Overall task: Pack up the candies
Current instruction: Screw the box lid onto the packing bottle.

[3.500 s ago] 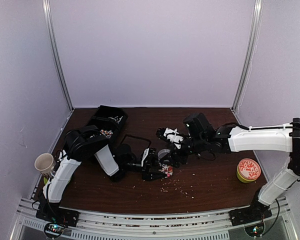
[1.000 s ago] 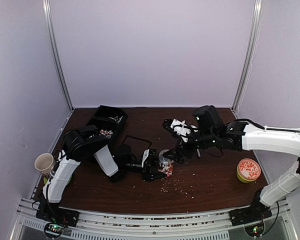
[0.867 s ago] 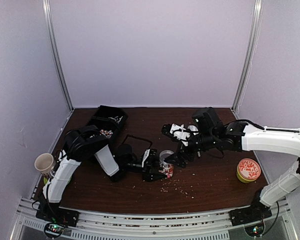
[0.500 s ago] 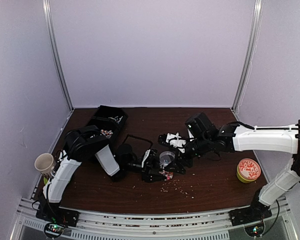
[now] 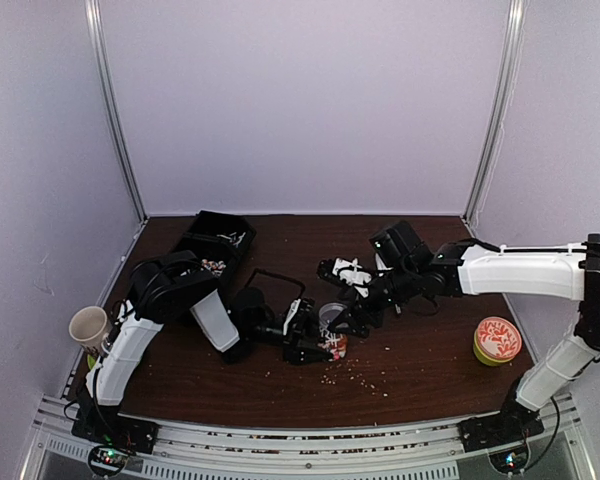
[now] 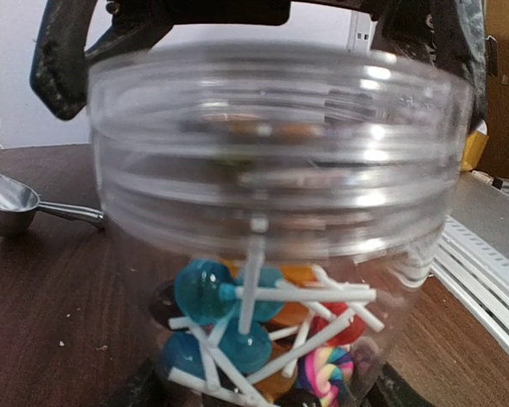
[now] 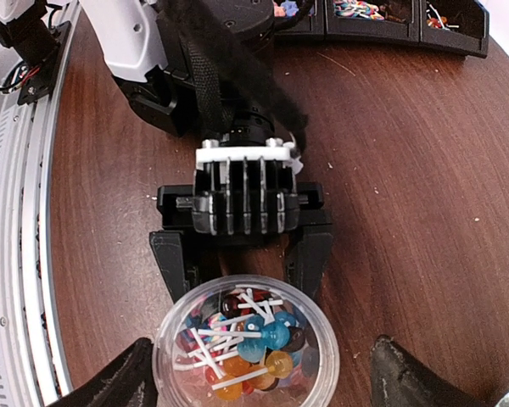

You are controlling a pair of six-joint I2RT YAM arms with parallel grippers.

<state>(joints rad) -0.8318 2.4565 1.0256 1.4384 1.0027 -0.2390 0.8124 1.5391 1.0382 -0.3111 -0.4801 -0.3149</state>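
As left tool [image 7: 242,267] grips jar [image 6: 271,170], spread right tool [image 7: 267,377] straddles rim.

A black bin [image 5: 216,237] sits upper left on the bench [image 5: 435,380], a red-topped round tin [image 5: 497,340] at right; a paper cup [image 5: 89,326] stands far left.
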